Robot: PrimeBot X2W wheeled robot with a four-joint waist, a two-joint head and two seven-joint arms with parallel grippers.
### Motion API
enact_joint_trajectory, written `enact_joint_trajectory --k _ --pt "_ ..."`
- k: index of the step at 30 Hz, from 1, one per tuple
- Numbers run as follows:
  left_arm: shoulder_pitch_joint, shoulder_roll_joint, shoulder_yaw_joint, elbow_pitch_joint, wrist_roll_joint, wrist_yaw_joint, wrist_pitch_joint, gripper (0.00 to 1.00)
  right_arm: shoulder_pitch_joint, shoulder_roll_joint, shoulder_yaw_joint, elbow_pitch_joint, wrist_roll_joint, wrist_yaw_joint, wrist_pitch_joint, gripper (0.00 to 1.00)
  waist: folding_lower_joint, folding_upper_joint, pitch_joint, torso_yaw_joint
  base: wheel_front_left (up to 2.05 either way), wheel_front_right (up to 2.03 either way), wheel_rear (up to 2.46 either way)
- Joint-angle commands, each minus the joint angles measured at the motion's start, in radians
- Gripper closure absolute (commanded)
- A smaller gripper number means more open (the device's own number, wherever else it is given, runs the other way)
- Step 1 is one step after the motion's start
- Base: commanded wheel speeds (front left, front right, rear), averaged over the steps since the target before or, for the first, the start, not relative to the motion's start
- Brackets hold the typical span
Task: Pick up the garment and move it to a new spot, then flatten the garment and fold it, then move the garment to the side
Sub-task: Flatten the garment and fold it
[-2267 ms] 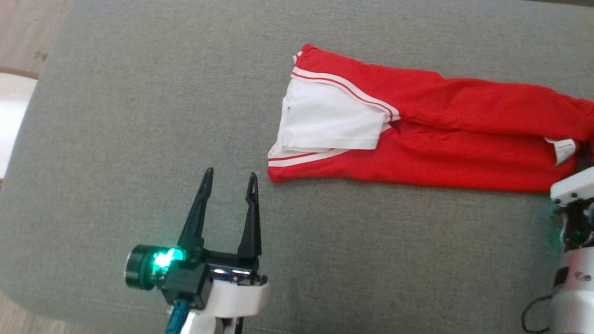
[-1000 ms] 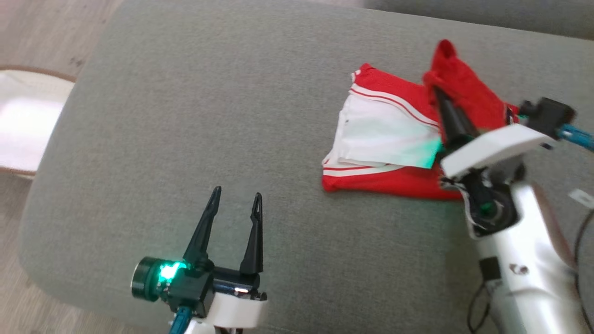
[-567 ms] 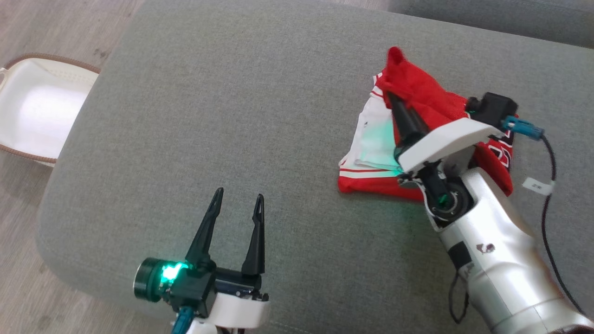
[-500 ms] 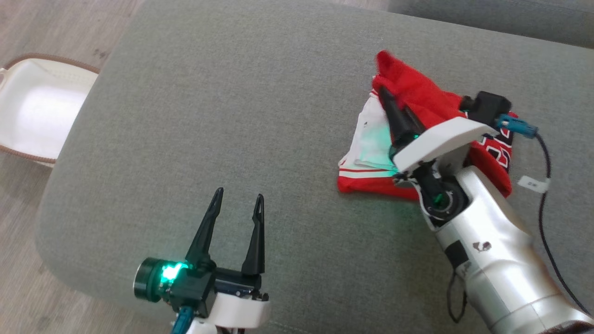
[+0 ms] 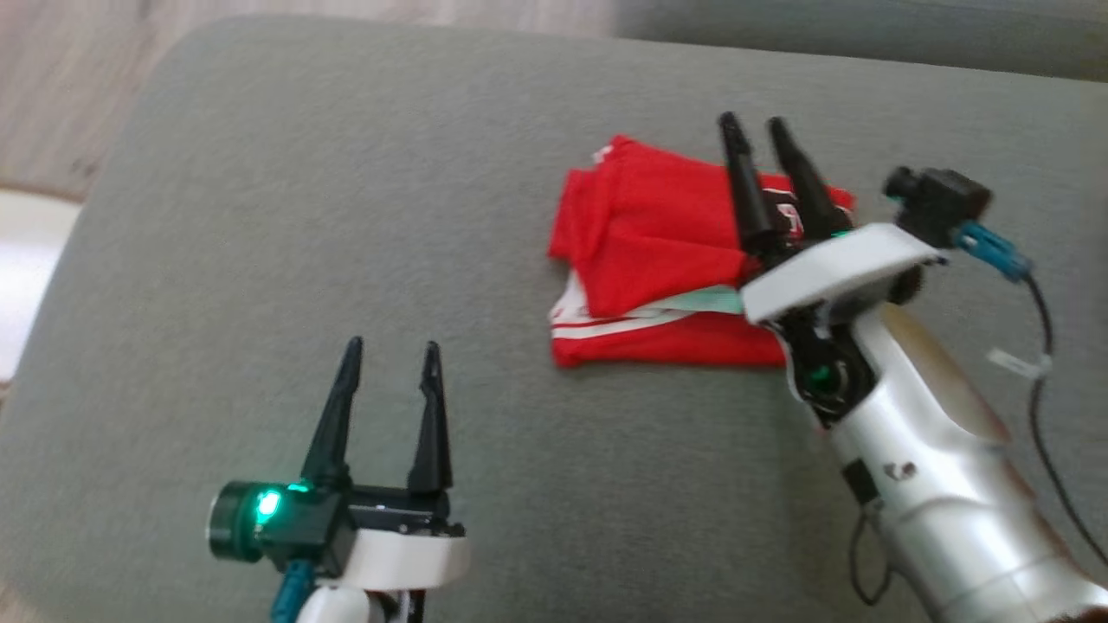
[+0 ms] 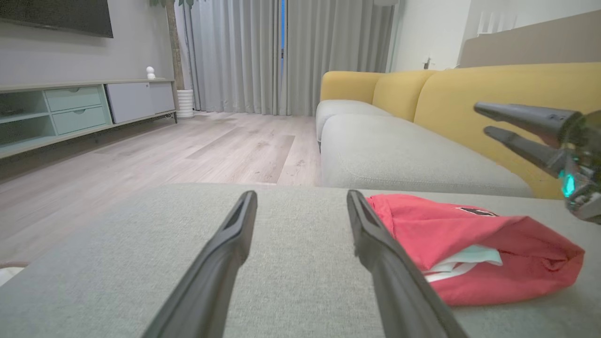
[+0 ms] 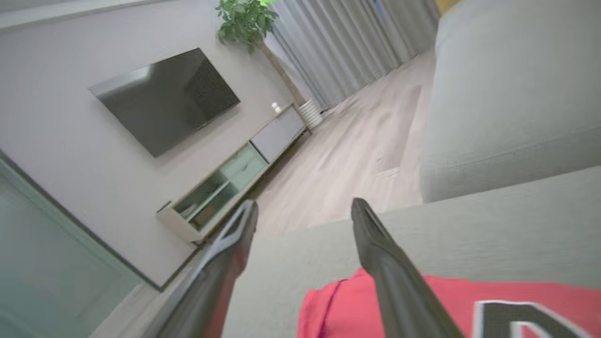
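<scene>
One garment [image 5: 658,251] is seen, folded into a compact red packet. It is laid on the grey cushion [image 5: 346,190], a little right of the middle in the head view. White panels edged with thin red stripes are shown along its near side. A part of the black print (outlined in white) is visible at its far right end.

The right gripper [image 5: 751,124] is held over this right end. Its two fingers are spread apart and nothing is pinched between them. In the left wrist view this gripper is seen raised above the cloth, with a clear gap under it, so the garment is not touched.

The left gripper [image 5: 391,344] is placed well apart from the garment, to the left and nearer to the robot. Its fingers are also spread, and nothing is held. Whether the cushion is touched by them cannot be told.

Behind the cushion, a yellow backrest [image 6: 516,89] and a wooden floor [image 6: 197,150] are seen in the left wrist view.
</scene>
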Motion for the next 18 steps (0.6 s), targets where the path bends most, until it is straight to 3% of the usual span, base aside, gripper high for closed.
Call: enact_joint_trajectory --k 1,9,18 --pt "-0.006 -0.003 0.040 -0.036 -0.006 0.002 -0.008 0.00 0.017 -0.002 -0.001 -0.040 -0.023 -0.001 -0.016 0.00 0.0000 0.0000 -0.030 -0.048 0.00 0.00 0.00" --pt "0.018 -0.003 0.090 -0.028 -0.032 -0.009 -0.008 0.00 0.171 -0.060 -0.118 -0.138 -0.209 -0.001 -0.057 0.00 0.0000 0.0000 -0.109 -0.157 0.00 0.00 0.00" --pt "0.072 -0.003 0.102 0.004 -0.040 -0.021 -0.008 0.00 0.412 -0.056 -0.271 -0.229 -0.331 -0.001 -0.059 0.00 0.0000 0.0000 -0.186 -0.190 0.00 0.00 0.00"
